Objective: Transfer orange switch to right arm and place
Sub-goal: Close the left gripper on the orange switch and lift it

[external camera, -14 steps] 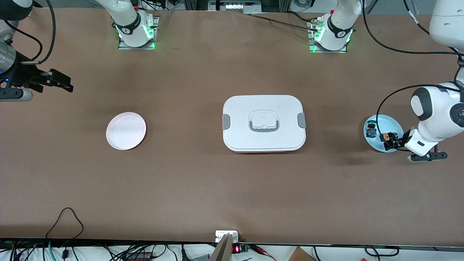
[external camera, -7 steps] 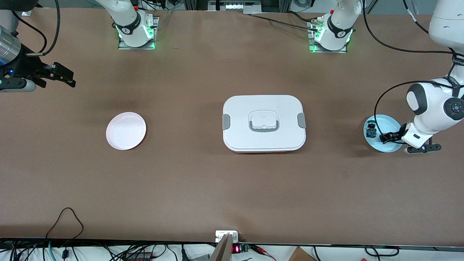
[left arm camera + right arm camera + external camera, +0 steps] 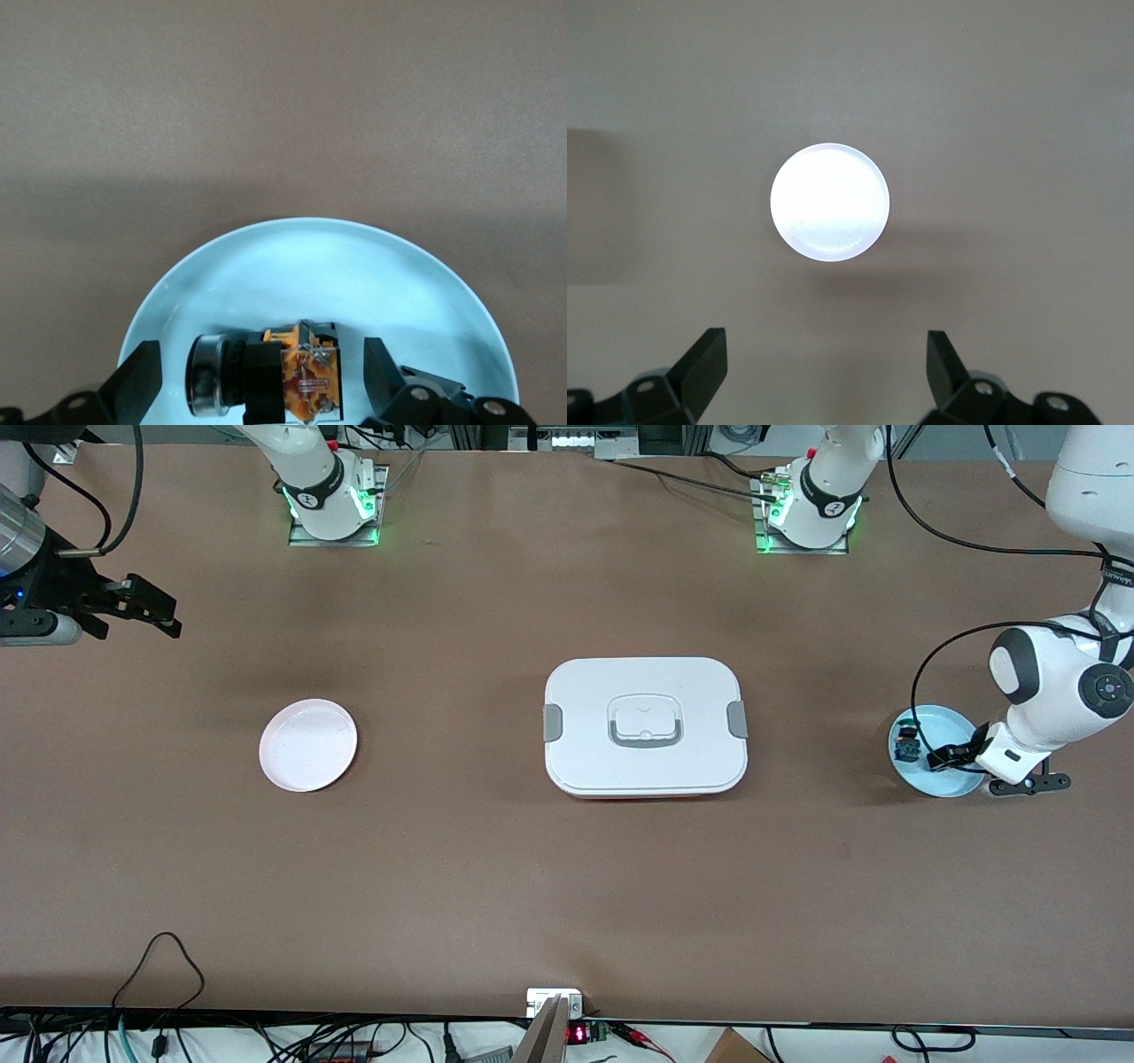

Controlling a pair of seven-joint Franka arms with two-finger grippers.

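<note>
The orange switch [image 3: 306,381] lies on its side on the light blue plate [image 3: 354,266]: black body, silvery ringed end, orange terminal block. My left gripper [image 3: 260,381] is low over the plate, open, with one finger [image 3: 135,386] on each side of the switch and a gap at both. In the front view the left gripper [image 3: 941,758] covers the switch on the blue plate [image 3: 948,784]. My right gripper [image 3: 146,613] hangs open over bare table at the right arm's end, holding nothing, also seen in the right wrist view [image 3: 827,367].
A second small switch, black and blue [image 3: 905,745], lies on the blue plate beside the left gripper. A white lidded box [image 3: 645,726] with grey latches stands mid-table. A pale round plate [image 3: 308,744] [image 3: 830,202] lies toward the right arm's end.
The left gripper has come down over the blue plate and now straddles and covers the orange switch in the front view. The right gripper has shifted slightly toward its base.
</note>
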